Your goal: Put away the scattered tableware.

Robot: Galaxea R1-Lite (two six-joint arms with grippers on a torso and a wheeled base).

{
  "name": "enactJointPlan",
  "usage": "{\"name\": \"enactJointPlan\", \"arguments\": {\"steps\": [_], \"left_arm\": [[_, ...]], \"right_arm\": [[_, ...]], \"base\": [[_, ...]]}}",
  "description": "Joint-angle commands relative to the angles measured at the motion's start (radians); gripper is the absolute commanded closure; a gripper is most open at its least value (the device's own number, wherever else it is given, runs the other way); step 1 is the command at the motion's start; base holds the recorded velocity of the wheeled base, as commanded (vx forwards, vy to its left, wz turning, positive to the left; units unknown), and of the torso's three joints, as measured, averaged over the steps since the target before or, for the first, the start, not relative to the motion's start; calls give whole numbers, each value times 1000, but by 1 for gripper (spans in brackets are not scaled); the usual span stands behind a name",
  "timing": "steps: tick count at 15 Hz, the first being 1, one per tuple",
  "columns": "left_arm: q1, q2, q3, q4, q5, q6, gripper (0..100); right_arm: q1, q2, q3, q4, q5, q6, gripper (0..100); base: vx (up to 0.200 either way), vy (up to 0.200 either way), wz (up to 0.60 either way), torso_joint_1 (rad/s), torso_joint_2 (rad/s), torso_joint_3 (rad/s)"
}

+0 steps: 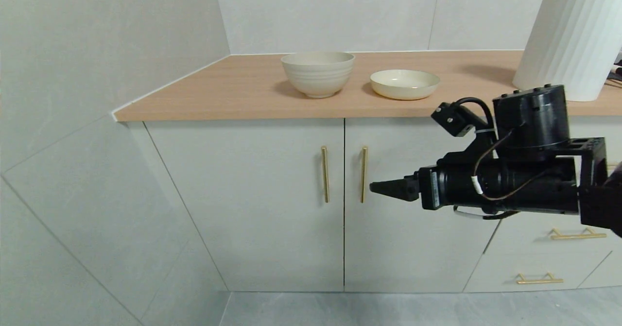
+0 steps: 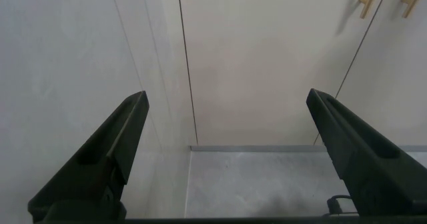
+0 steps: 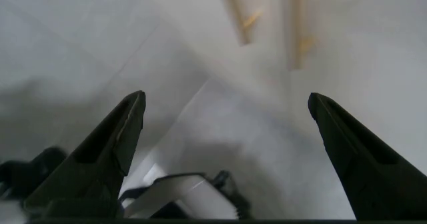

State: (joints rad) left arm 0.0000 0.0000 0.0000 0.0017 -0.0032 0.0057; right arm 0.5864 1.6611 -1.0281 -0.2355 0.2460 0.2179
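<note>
1. Currently the cabinet [image 1: 272,204] is closed, so the step is likely opening its right door [image 1: 403,253].
2. Bowl [image 1: 318,73] and plate [image 1: 405,83] sit apart on the countertop [image 1: 218,97].
3. Right gripper [image 1: 378,187] is spread wide just beside the doors; left gripper [image 2: 227,97] is also wide, low near the floor.
4. Centre the right handle [image 1: 363,174] between the fingers, close firmly, and pull along the door's arc.
</note>
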Motion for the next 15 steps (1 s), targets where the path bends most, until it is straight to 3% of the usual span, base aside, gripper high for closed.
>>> {"name": "enactJointPlan", "arguments": {"steps": [1, 8, 11, 15], "left_arm": [[0, 2, 0, 0, 0, 0, 0], [0, 2, 0, 0, 0, 0, 0], [0, 2, 0, 0, 0, 0, 0], [0, 2, 0, 0, 0, 0, 0]], "right_arm": [[23, 92, -9, -22, -1, 0, 0], [13, 278, 6, -396, -17, 17, 0], [-3, 330, -1, -490, -20, 54, 0], [-34, 361, -18, -515, -20, 57, 0]], "base": [[0, 0, 0, 0, 0, 0], [0, 0, 0, 0, 0, 0], [0, 0, 0, 0, 0, 0], [0, 0, 0, 0, 0, 0]]}}
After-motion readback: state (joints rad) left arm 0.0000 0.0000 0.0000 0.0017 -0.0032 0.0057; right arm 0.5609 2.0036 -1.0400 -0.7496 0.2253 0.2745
